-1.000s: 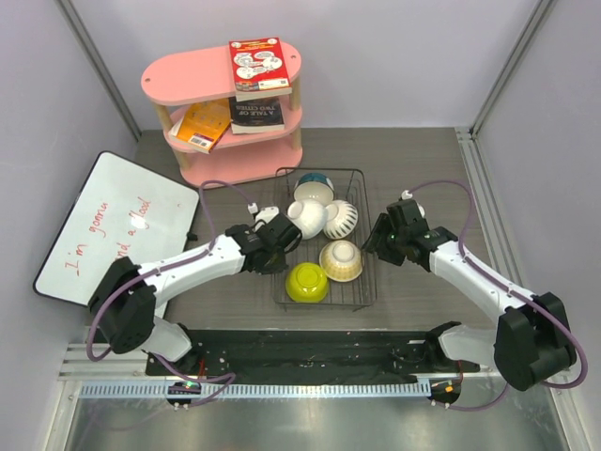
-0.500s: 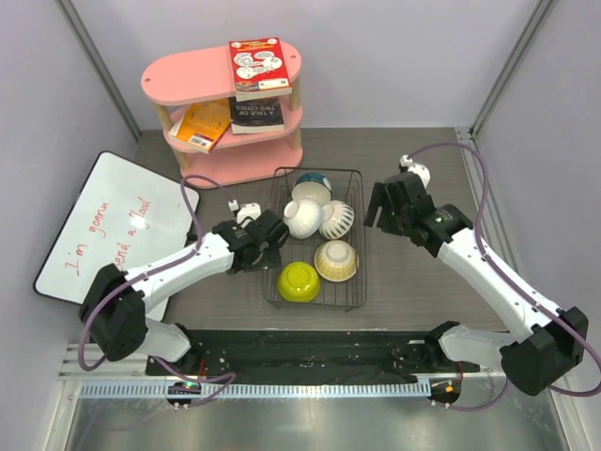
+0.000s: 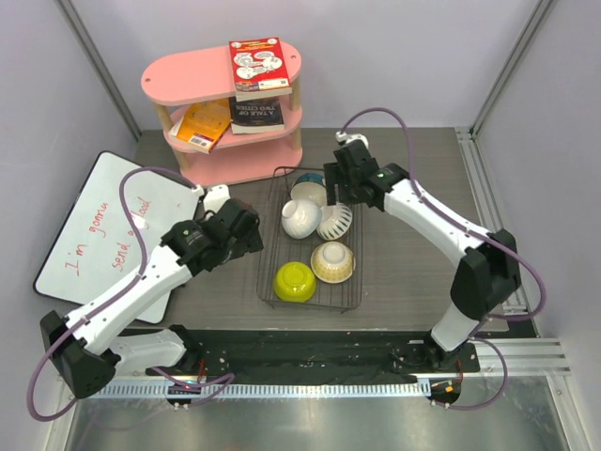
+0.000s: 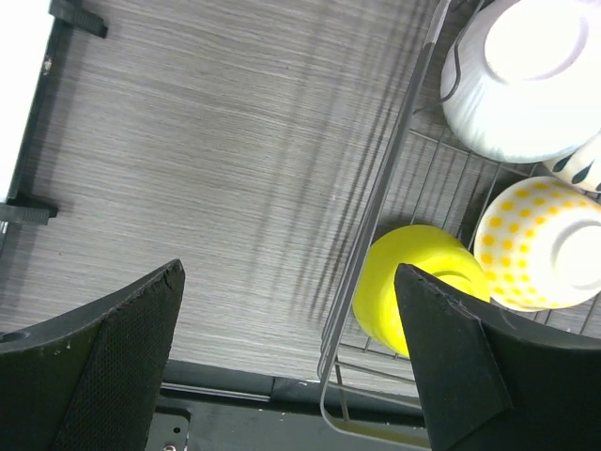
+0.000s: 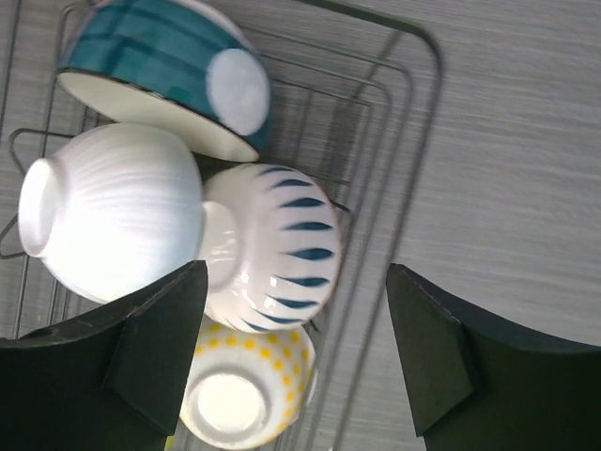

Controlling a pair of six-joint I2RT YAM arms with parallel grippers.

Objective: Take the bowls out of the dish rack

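Opening both tools wide, you've pulled the left tool [image 4: 288,272] back beside the dish rack [image 4: 376,211] and swung the right tool [image 5: 296,271] over its far end; all five bowls [image 3: 299,218] remain inside, none unloaded.

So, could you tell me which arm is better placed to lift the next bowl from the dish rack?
Probably the right. The right gripper hangs open over the dish rack, jaws framing the blue-marked white bowl. The left gripper is open too, but over the table outside the rack.
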